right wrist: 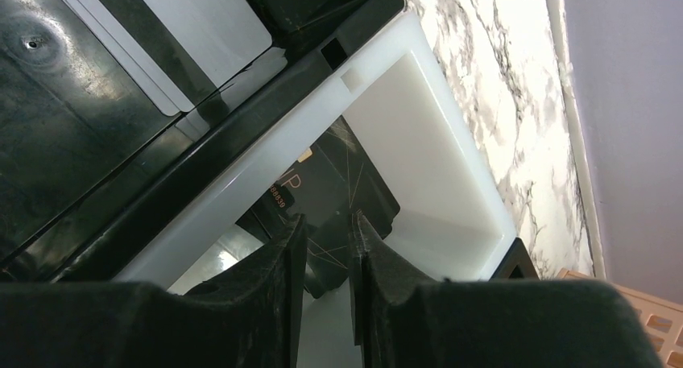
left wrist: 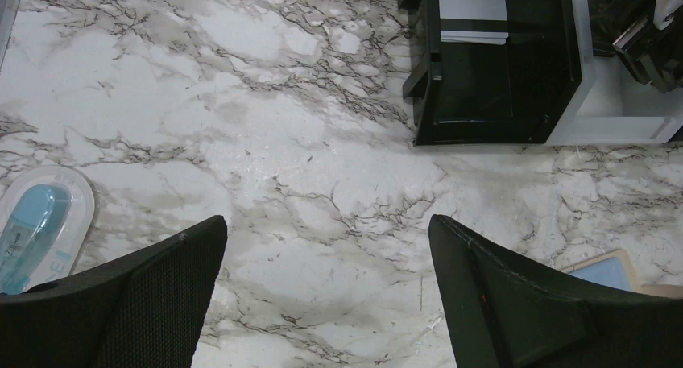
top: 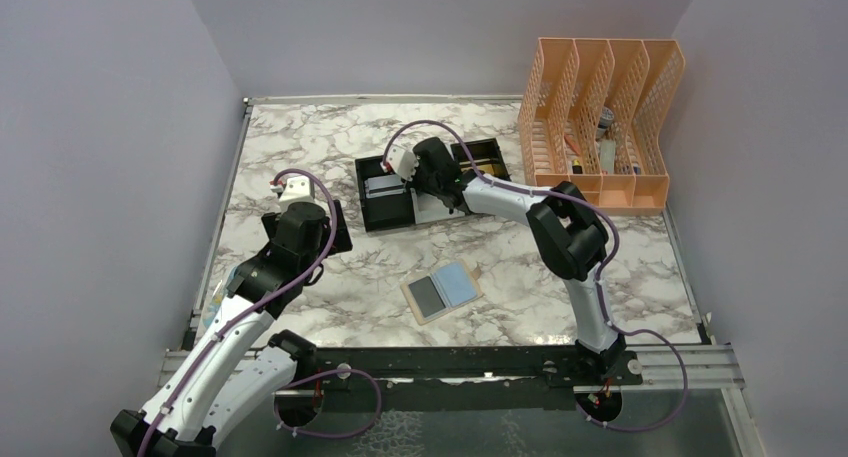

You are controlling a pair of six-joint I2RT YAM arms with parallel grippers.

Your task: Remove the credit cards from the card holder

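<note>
The card holder (top: 442, 290) lies open on the near bench (top: 618, 276), apart from both arms. Farther left, the left gripper (left wrist: 328, 227) hangs with jaws spread wide, empty. Farthest, the right gripper (right wrist: 326, 223) has its jaws slightly apart over a dark grey card (right wrist: 322, 183) in the white bin (right wrist: 435, 142).

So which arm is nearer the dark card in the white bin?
Right arm. Its jaws hang just over the dark card inside the white bin; the left arm is off over bare table, left of a black bin.
</note>
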